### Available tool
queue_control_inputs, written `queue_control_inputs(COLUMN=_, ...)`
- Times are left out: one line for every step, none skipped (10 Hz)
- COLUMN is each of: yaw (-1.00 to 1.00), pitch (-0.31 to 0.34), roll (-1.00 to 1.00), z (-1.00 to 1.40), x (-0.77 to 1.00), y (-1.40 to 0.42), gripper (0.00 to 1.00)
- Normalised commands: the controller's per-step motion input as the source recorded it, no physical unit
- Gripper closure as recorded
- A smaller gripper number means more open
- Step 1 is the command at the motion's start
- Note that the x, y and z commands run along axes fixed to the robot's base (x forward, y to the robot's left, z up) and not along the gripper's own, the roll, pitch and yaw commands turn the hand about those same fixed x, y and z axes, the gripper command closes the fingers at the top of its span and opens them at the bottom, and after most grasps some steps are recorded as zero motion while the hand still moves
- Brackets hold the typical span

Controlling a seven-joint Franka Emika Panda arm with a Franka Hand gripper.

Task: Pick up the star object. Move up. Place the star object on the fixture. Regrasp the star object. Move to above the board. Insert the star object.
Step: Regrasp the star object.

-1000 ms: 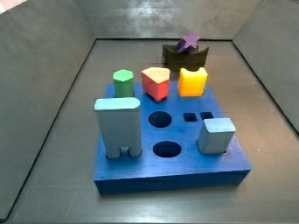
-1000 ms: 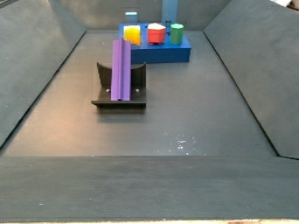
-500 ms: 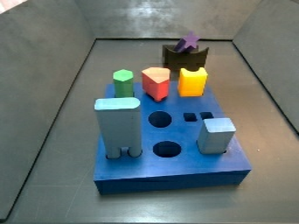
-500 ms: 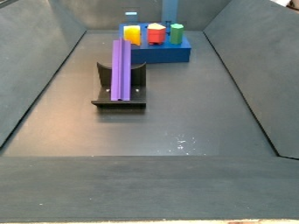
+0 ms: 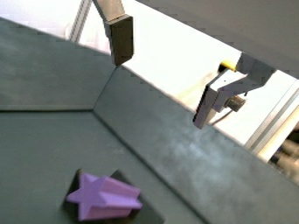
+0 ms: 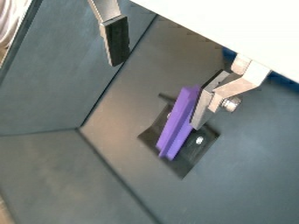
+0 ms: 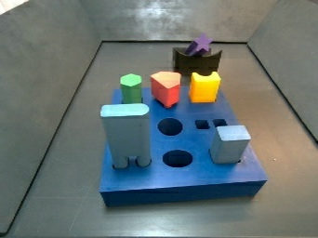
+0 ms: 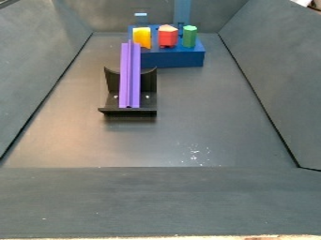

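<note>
The gripper (image 6: 163, 66) shows only in both wrist views, high above the grey floor; in neither side view can it be seen. Its two flat silver fingers (image 6: 114, 35) with dark pads stand wide apart, with nothing between them. In the wrist view (image 5: 163, 74) the same spread shows, one finger (image 5: 121, 37) and its opposite (image 5: 222, 94) framing the top edge of the grey enclosure wall and the bright background beyond.

The star object, a long slender purple prism with a ridged star-shaped cross-section (image 6: 179, 122), lies well below the fingers, free of them. In a wrist view it appears just beside one fingertip only by line of sight. It rests on the fixture, a dark brown-black bracket on a base plate (image 6: 193, 150). In a wrist view its star-shaped end (image 5: 103, 194) faces the camera, sitting on the dark fixture (image 5: 75, 200).

In a side view the purple prism (image 8: 129, 72) lies lengthwise on the fixture (image 8: 130, 97). Beyond it lies the board, a large flat blue square slab (image 8: 189, 58). In a side view the board (image 7: 180, 178) bears a pale teal tall block (image 7: 125, 135), a green hexagonal peg (image 7: 130, 87), a red peg (image 7: 165, 88), a yellow block (image 7: 205, 86) and a small grey-blue block (image 7: 230, 143). The star object (image 7: 200, 45) and fixture (image 7: 196, 60) stand behind the board.
</note>
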Motion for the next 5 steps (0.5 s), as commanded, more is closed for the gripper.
queue_control_inputs(yaw=0.24, pitch=0.203, roll=0.80, z=-0.01, x=0.11, y=-0.05, gripper=0.00)
queue_control_inputs(yaw=0.25, pitch=0.152, roll=0.55, z=-0.01, x=0.12, y=-0.05, gripper=0.00)
queue_control_inputs(yaw=0.26, pitch=0.114, roll=0.38, z=0.00, x=0.12, y=-0.05, gripper=0.00)
queue_control_inputs(yaw=0.25, pitch=0.075, roll=0.26, z=0.01, x=0.12, y=-0.04, gripper=0.00)
queue_control_inputs(yaw=0.25, pitch=0.039, roll=0.21, z=0.00, x=0.10, y=-0.04, gripper=0.00)
